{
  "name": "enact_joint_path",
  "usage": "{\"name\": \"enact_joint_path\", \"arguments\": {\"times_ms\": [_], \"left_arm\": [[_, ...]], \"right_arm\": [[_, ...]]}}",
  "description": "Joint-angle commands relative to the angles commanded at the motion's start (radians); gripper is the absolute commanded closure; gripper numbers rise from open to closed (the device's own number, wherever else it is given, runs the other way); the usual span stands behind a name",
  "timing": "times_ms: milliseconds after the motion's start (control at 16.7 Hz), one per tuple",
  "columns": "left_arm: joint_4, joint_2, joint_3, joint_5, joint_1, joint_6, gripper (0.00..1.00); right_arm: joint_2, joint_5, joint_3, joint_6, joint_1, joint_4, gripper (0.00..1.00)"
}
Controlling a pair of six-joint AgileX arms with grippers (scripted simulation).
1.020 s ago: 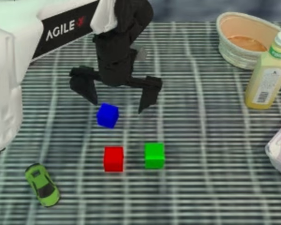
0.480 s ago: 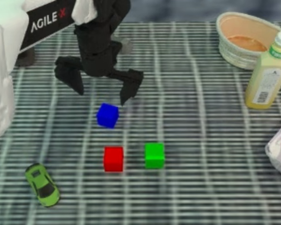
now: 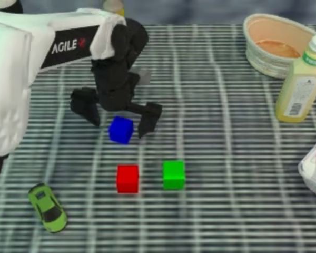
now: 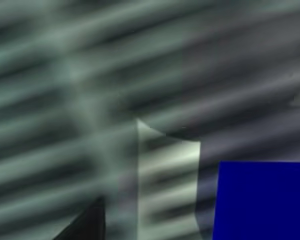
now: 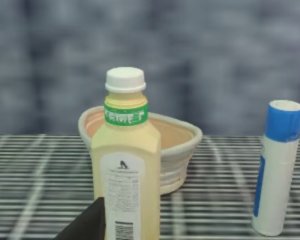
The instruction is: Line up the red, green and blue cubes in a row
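Straddling of blue cube: the left end effector [image 3: 119,117] is lowered over the small deep-blue solid cube [image 3: 120,130], fingers spread wide with one on each side; no contact with the cube's faces can be made out, so nothing is gripped.
Blue cube position: it rests on the striped grey desk [image 3: 226,211], behind and slightly left of the red one, outside the row; in the left wrist view it [image 4: 262,200] fills one corner.
Red and green pair: the bright red solid cube [image 3: 127,178] and bright green solid cube [image 3: 174,174] lie side by side with a gap, level with each other.
Progress: two of three cubes are judged aligned; grasping and placing the blue one is left.
Right arm: its end effector is not seen from above; whether open or closed cannot be told.
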Motion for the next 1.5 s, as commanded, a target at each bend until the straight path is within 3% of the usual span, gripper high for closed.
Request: {"name": "enact_joint_path", "arguments": {"times_ms": [360, 1140, 1500], "left_arm": [[0.055, 0.024, -0.039, 0.000, 0.000, 0.001, 0.00], [0.055, 0.024, -0.039, 0.000, 0.000, 0.001, 0.98], [0.055, 0.024, -0.039, 0.000, 0.000, 0.001, 1.00]], "right_arm": [[0.000, 0.000, 0.000, 0.000, 0.000, 0.000, 0.00], [0.000, 0.000, 0.000, 0.000, 0.000, 0.000, 0.00], [0.000, 0.000, 0.000, 0.000, 0.000, 0.000, 0.00]]}}
